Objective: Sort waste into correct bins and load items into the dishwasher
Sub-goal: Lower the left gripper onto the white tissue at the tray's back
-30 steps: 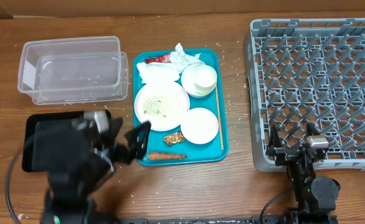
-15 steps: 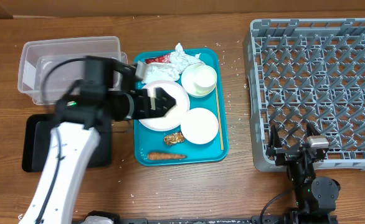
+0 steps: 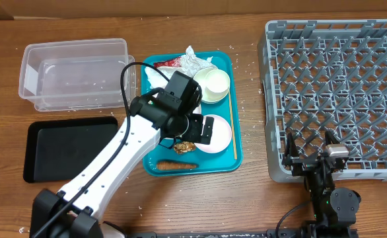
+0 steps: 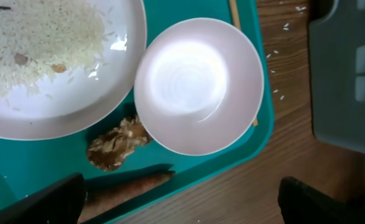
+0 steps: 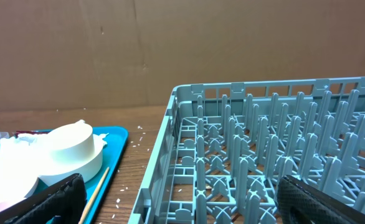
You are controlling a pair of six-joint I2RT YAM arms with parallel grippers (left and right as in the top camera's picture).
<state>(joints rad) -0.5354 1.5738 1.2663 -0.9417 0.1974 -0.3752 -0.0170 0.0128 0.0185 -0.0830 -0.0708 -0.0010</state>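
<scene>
One sausage stick (image 3: 176,166) lies lengthwise left-to-right.

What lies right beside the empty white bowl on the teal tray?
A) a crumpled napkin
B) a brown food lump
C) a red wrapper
B: the left wrist view shows the brown food lump at the rim of the empty bowl on the teal tray.

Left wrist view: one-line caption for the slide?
Open left gripper hovers over an empty white bowl on the teal tray, beside a rice-strewn plate, a brown food lump and a sausage-like stick.
</scene>
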